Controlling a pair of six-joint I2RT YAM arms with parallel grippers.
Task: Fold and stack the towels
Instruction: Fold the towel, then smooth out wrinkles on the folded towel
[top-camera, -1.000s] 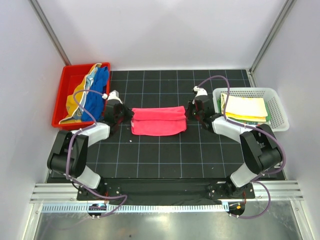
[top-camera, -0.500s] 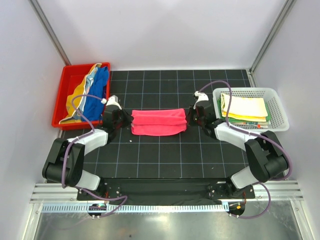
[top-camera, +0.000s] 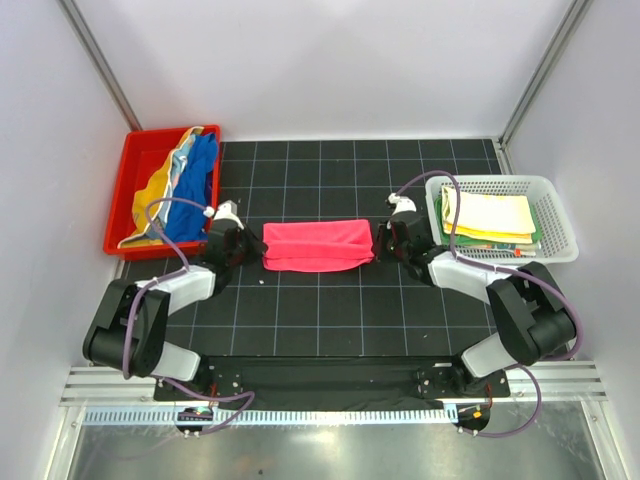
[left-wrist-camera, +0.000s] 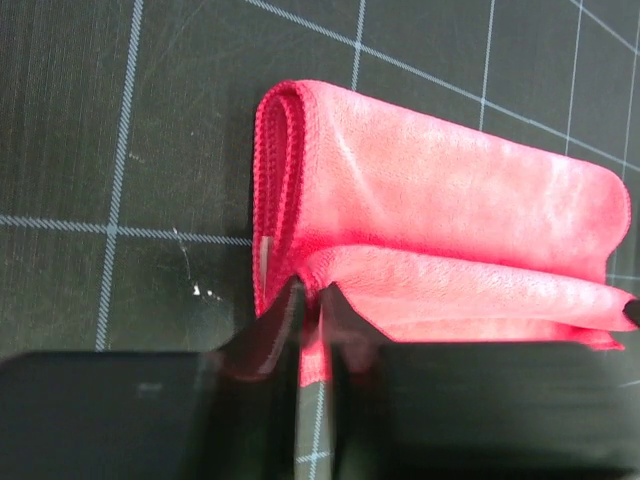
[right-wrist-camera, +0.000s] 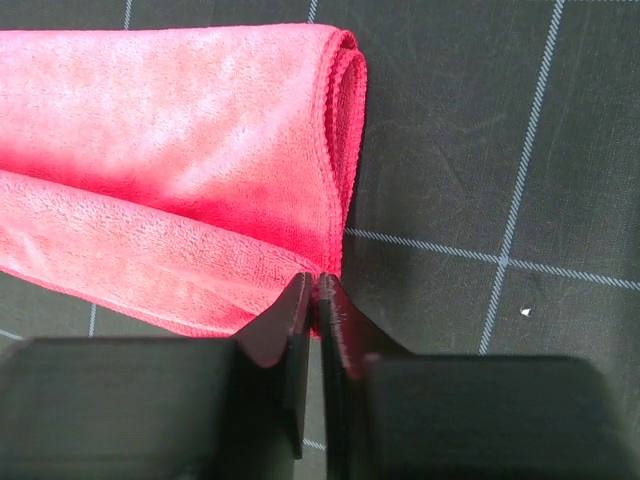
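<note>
A pink-red towel (top-camera: 317, 245) lies folded into a long band on the black grid mat (top-camera: 330, 310). My left gripper (top-camera: 244, 245) is shut on its left near corner; in the left wrist view the gripper (left-wrist-camera: 312, 300) pinches the hem of the towel (left-wrist-camera: 440, 220). My right gripper (top-camera: 385, 240) is shut on the right near corner; in the right wrist view the gripper (right-wrist-camera: 316, 290) pinches the edge of the towel (right-wrist-camera: 180, 150). Blue and yellow towels (top-camera: 185, 185) lie crumpled in the red bin (top-camera: 135, 170). Folded yellow and green towels (top-camera: 490, 218) are stacked in the white mesh basket (top-camera: 555, 215).
The red bin stands at the back left of the mat, the white mesh basket at the right. White walls and metal posts close in the back and sides. A metal rail (top-camera: 320, 400) runs along the near edge.
Both grippers have drawn the held edge of the pink-red towel slightly toward the near side. Both arms have shifted slightly toward the near side.
</note>
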